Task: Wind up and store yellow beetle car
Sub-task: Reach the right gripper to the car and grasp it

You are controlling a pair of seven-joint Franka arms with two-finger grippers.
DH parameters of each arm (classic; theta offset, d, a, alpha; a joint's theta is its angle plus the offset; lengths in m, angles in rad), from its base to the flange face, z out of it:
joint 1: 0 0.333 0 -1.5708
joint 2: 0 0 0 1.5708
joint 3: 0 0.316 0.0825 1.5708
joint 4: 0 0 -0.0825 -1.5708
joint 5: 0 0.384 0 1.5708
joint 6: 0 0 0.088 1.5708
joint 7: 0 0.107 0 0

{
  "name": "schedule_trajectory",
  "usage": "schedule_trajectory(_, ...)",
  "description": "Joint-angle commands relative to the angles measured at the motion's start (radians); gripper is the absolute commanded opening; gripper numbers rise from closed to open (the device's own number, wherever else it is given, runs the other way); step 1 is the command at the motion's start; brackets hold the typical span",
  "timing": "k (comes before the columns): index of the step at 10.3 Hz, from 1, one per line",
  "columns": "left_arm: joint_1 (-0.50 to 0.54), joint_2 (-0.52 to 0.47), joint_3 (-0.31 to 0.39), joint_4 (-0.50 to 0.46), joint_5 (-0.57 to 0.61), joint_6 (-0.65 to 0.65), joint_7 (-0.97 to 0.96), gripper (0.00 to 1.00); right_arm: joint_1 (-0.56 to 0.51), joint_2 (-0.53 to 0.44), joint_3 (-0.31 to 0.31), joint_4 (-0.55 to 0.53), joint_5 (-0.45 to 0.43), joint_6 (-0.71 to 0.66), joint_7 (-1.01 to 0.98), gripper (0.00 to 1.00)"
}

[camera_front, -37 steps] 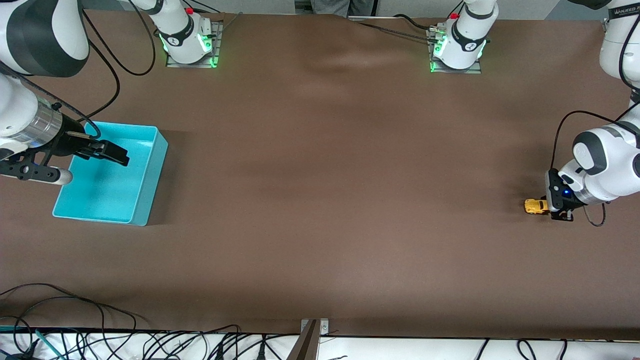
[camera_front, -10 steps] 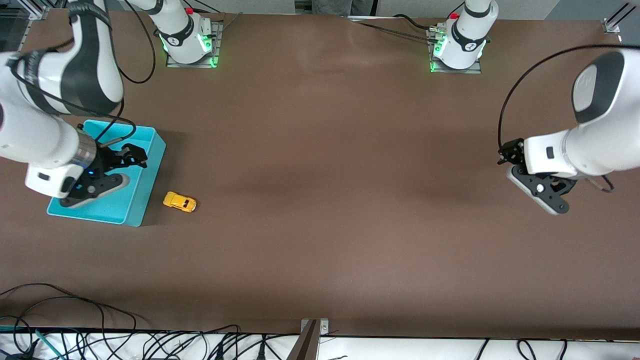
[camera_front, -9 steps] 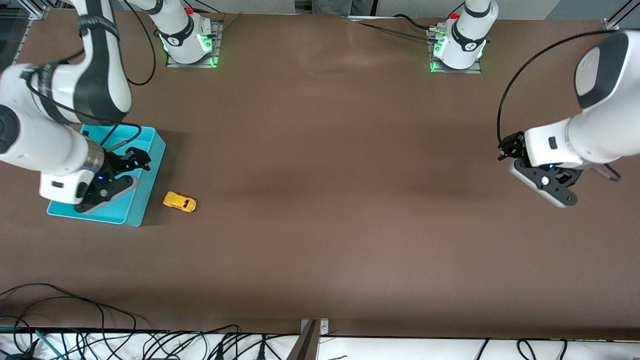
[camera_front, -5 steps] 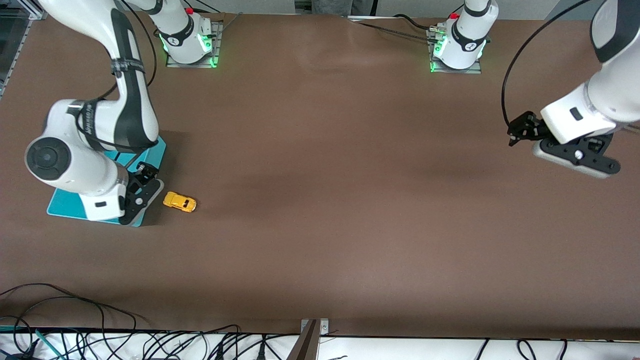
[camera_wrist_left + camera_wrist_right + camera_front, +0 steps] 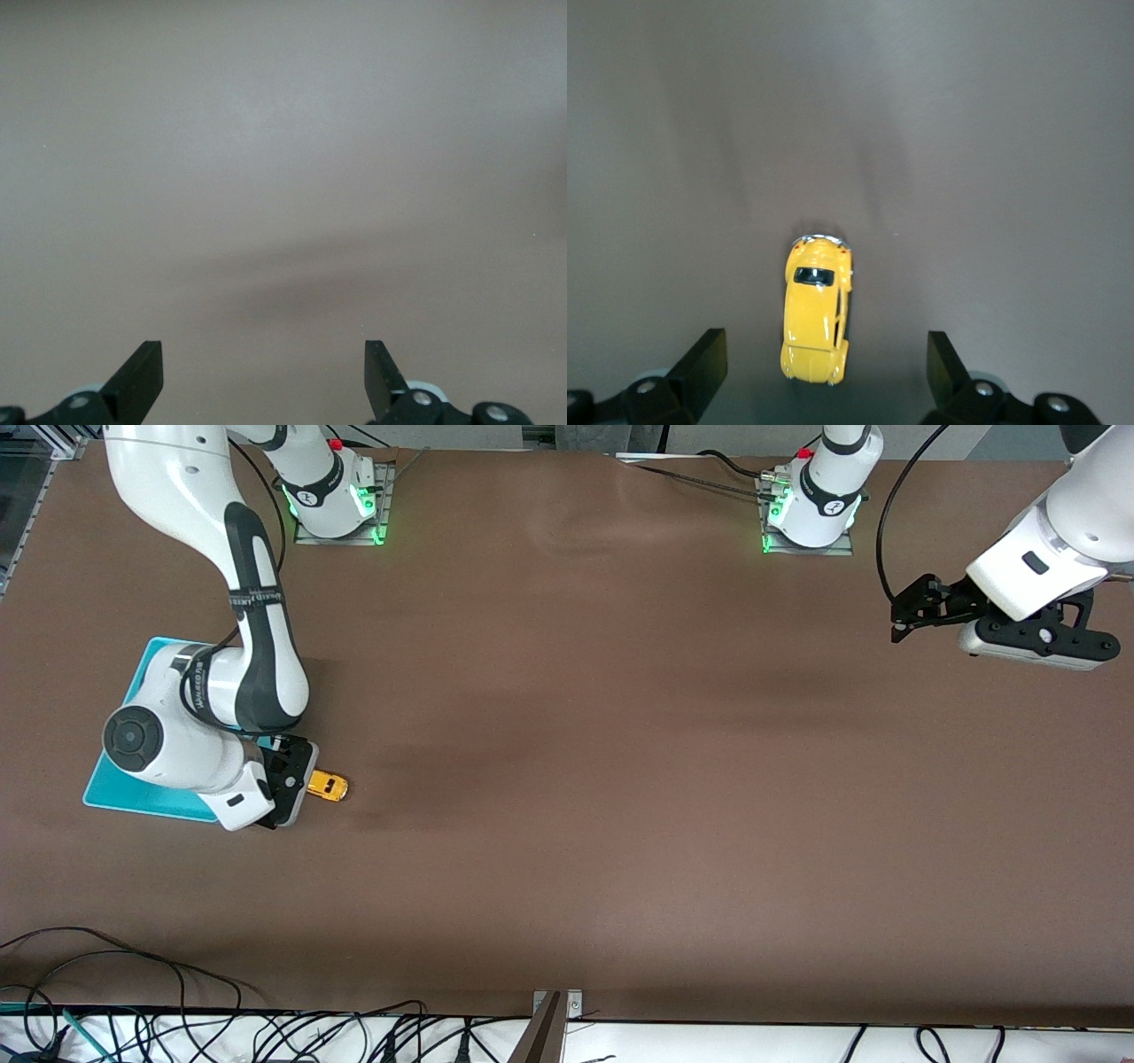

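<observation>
Yellow beetle car point(image 5: 330, 786) on its wheels on the brown table point(image 5: 585, 744), at the right arm's end, just beside the corner of the turquoise bin point(image 5: 115, 790) that lies nearest the front camera. Not inside the bin. Body undamaged as far as visible; dark window panel on the roof point(image 5: 815, 275), rounded shell, wheels mostly hidden beneath.

Right gripper point(image 5: 292, 779) directly over the car, reaching from the right arm's base across the bin. Released: fingers point(image 5: 700, 359) spread wide, one to each side of the car, with clear table between each fingertip and the body. No contact with the car seen in the right wrist view. Car point(image 5: 816, 308) lengthwise between the two fingers, roughly centred in the gap.

Bin largely covered by the right arm; only edges and two corners visible. Contents not determinable.

Left gripper point(image 5: 917, 607) in the air over bare table at the left arm's end, well apart from car and bin. Released as well: both fingers point(image 5: 142, 370) far apart, nothing between them, only table surface below. Left arm still drawing back.

Loose cables point(image 5: 133, 974) along the table edge nearest the front camera.
</observation>
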Motion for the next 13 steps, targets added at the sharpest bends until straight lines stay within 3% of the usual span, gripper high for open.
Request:
schedule_trajectory(1, 0.006, -0.023, 0.012, -0.011, -0.028, -0.002, -0.013, 1.00, -0.004, -0.013, 0.003, -0.062, 0.026, 0.016, -0.062, 1.00)
schedule_trajectory(5, 0.022, -0.022, 0.012, -0.006, -0.019, -0.019, -0.013, 1.00, 0.000, -0.006, 0.003, -0.134, 0.026, 0.073, -0.062, 1.00)
schedule_trajectory(10, 0.044, 0.009, 0.012, 0.035, -0.019, -0.024, -0.013, 1.00, 0.017, 0.037, 0.006, -0.137, 0.026, 0.162, -0.062, 1.00)
schedule_trajectory(11, 0.047, 0.007, 0.014, 0.037, -0.020, -0.024, -0.013, 1.00, 0.017, 0.039, 0.007, -0.141, 0.026, 0.162, -0.062, 0.87)
schedule_trajectory(13, 0.067, 0.006, 0.014, 0.041, -0.020, -0.024, -0.010, 1.00, 0.025, 0.039, 0.007, -0.148, 0.025, 0.180, -0.062, 0.31)
